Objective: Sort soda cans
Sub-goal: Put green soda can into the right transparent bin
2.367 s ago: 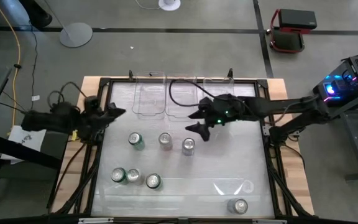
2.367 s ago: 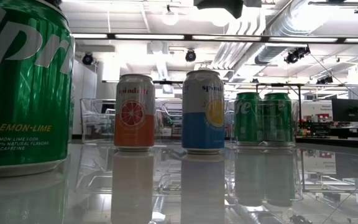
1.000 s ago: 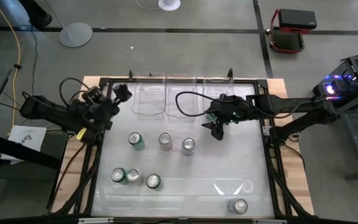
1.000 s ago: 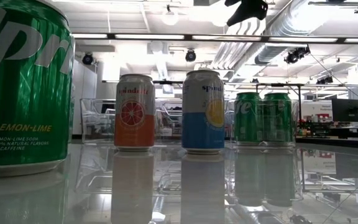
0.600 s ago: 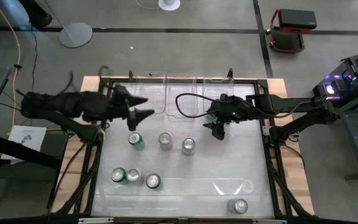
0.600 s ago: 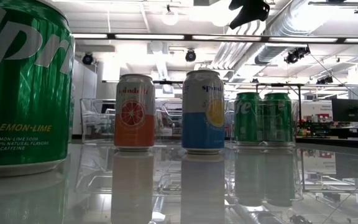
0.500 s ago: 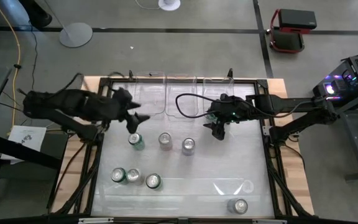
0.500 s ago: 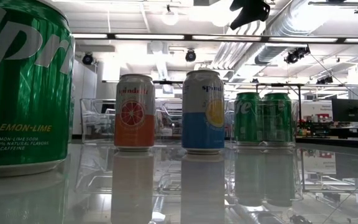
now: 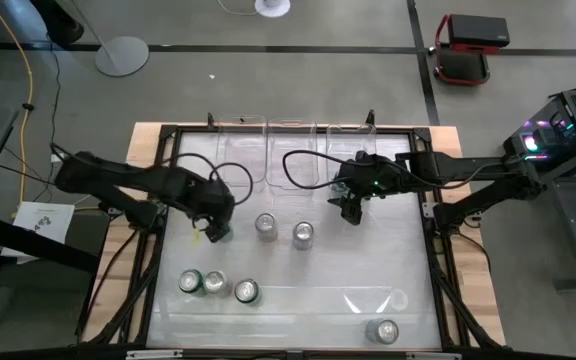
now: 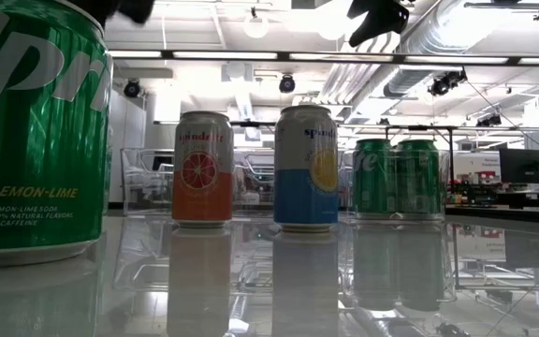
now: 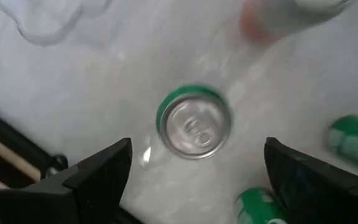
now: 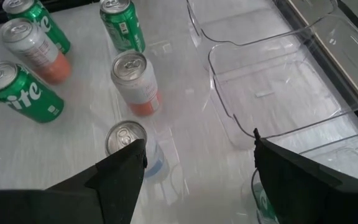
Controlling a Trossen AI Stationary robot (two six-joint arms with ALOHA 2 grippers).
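We count seven soda cans (image 9: 303,235) in all — four green cans (image 12: 23,90) and, as far as we can tell, three white Spindrift cans (image 12: 135,81) — plus three clear bins (image 9: 240,160) side by side.

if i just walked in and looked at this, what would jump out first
Probably the left gripper, fingers wide open, poised straight above a green can near the table's left side. Next, the scattered cans: two more in a row beside it, three nearer the front, one alone at the front right corner. The right gripper hangs open mid-table by the clear bins at the back.
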